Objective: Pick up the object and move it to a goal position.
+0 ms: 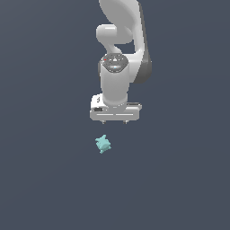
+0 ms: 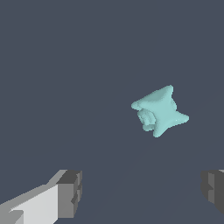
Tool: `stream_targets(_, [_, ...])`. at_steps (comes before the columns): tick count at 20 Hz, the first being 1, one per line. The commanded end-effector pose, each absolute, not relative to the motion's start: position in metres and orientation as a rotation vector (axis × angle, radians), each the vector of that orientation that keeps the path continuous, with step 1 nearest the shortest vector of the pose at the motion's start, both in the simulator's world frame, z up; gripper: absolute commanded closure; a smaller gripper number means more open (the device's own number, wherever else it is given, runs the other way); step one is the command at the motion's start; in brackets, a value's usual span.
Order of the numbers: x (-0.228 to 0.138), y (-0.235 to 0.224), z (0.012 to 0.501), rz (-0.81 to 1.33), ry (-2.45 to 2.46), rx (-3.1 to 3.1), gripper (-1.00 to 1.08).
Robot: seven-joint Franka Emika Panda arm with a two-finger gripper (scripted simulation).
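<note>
The object (image 1: 103, 144), a tiny pale teal lump with short stubby points, lies alone on the dark slate-blue surface (image 1: 45, 179), and we see it free of any grip. In the exterior view it sits just below the white gripper (image 1: 115, 121), a little toward the exterior view's left of the gripper's middle, with a clear strip of bare surface between the two. We find the arm (image 1: 117, 45) coming down from the top of that view, its white wrist joint standing upright above the wide gripper body. The jaws stand spread wide apart and hold nothing: in the wrist view we see one grey fingertip (image 2: 70, 192) on its white finger at one edge and the other grey fingertip at the opposite edge, with empty surface between them. In that same view the object (image 2: 159, 111) lies beyond the fingertips and not between them, nearer to the side of the second fingertip, touching neither. We cannot tell from these views how high the gripper hangs above the surface.
</note>
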State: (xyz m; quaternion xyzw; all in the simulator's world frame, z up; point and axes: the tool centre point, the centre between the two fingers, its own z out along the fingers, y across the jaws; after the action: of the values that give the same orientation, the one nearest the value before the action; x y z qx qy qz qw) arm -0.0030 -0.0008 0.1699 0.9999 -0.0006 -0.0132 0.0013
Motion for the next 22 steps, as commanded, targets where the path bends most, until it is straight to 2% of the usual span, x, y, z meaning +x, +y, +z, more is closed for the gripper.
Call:
stream_targets(1, [-0.003,-0.001,0.170,-0.041,-0.002,3.139,-0.92])
stream_targets(10, [-0.011,0.021,0.177,-0.072,0.066,3.137,-0.92])
stream_targets(22, [-0.003,0.011,0.168,-0.063,0.149,3.135,-0.92])
